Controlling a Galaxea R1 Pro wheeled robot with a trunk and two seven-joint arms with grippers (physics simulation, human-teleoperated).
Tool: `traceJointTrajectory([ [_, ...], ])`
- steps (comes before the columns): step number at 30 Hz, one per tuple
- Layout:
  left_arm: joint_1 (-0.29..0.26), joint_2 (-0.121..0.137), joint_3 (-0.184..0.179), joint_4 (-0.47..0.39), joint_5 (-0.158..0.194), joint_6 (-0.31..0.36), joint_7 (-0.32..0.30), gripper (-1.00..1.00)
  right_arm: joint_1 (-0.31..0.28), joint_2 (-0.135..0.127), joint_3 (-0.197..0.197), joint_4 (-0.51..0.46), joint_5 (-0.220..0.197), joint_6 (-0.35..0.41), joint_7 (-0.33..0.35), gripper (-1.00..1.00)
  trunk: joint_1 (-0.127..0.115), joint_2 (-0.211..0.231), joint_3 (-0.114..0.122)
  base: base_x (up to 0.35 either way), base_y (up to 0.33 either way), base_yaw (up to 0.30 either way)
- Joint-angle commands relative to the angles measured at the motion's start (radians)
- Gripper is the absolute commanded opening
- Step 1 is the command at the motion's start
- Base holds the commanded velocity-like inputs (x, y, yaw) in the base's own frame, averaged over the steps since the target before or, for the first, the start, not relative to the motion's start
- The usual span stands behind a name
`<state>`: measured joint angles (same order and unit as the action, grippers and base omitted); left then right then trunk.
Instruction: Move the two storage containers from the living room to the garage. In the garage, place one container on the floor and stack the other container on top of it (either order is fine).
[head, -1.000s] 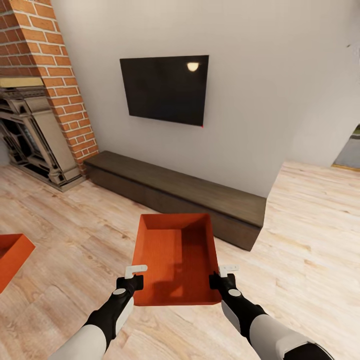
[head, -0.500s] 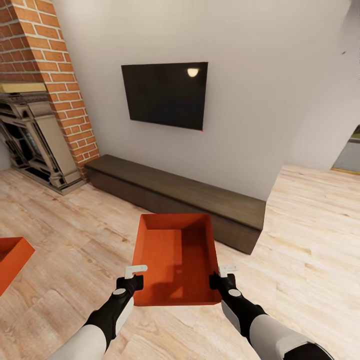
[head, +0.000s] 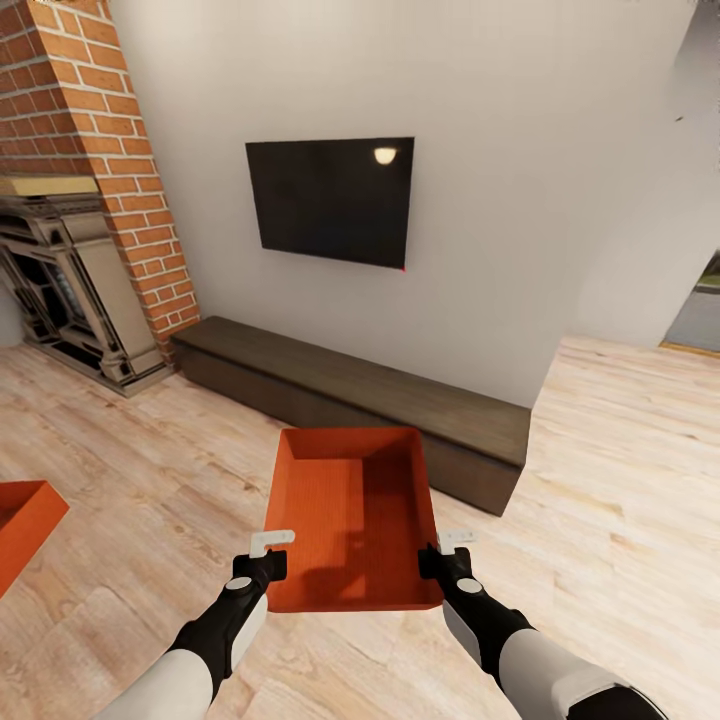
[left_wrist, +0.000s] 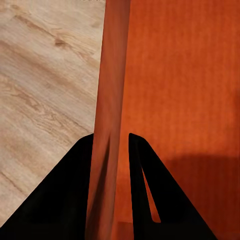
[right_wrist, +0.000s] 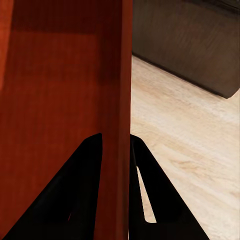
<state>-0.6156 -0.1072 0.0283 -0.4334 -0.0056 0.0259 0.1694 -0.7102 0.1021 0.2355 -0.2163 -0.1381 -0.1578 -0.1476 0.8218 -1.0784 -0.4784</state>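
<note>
Gripping empty container (head: 352, 520) | left hand (head: 268, 556), right hand (head: 446, 553) clamped on side walls

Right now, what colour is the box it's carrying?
Orange-red storage container, finely ribbed inside; head view shows it best.

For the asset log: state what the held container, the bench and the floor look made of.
Held container: likely plastic, matte orange-red, thin walls, fine ribbing inside.
Bench: apparently dark-brown wood, matte, faint grain.
Floor: pale wood planks, with visible grain and seams; possibly laminate.
Left gripper and right gripper pinch the container's side walls.
</note>
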Motion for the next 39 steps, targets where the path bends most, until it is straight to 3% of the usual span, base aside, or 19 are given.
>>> traceJointTrajectory([
  [1,-0.001,-0.006,0.024,-0.003,0.032,0.003,0.039,-1.00,0.000,0.001,-0.015,0.002,-0.012,-0.006,-0.060,-1.00,0.000,-0.001,0.001,0.000,0.000,0.000],
  [39,-0.001,-0.006,0.024,-0.003,0.030,0.004,0.039,-1.00,0.000,0.001,-0.015,0.002,-0.013,-0.005,-0.059,-1.00,0.000,-0.001,0.060,0.000,0.000,0.000],
])
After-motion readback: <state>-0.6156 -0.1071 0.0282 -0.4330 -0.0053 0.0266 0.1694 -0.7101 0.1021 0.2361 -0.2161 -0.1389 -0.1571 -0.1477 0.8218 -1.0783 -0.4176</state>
